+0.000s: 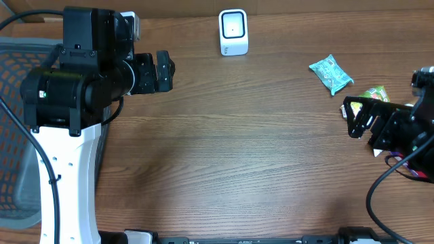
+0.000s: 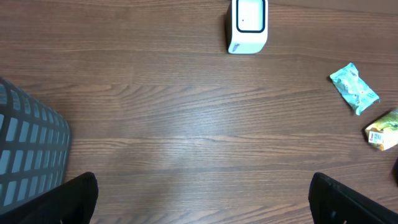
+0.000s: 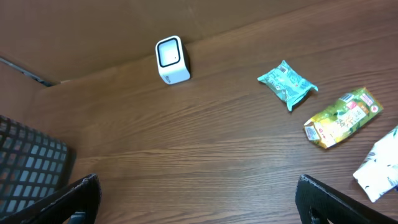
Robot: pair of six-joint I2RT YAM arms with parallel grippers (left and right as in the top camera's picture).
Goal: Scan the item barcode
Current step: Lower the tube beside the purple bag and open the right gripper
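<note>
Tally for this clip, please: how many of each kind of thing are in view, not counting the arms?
Packets: 4 (teal packet, green-yellow packet, purple packet, white packet, which is cut off at the edge of the right wrist view)
Scanner: 1
Basket: 1
Total: 6
</note>
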